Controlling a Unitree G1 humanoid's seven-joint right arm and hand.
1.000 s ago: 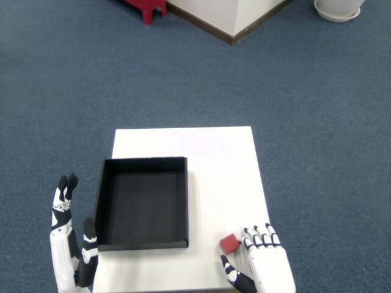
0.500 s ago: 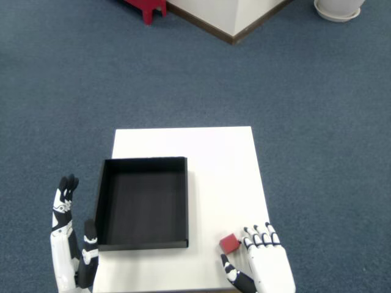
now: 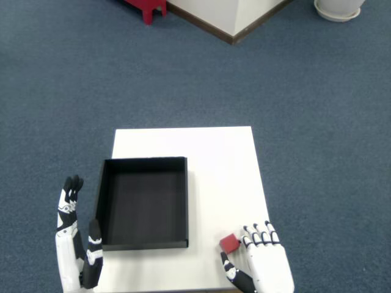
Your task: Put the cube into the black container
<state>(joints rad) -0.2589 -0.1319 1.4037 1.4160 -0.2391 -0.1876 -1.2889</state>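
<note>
A small red cube lies on the white table near its front right corner. My right hand rests just right of and in front of the cube, fingers spread and pointing away, thumb below the cube; fingertips look close to or touching it, nothing grasped. The black container, a shallow empty tray, sits on the left half of the table, its near right corner a short way left of the cube. The left hand hovers open beside the tray's left wall.
Blue carpet surrounds the table. A red object and a white wall corner with brown skirting lie far back. A white round base sits at the top right.
The left hand has shifted slightly right and down, toward the tray's left wall. The right hand and cube are about where they were.
</note>
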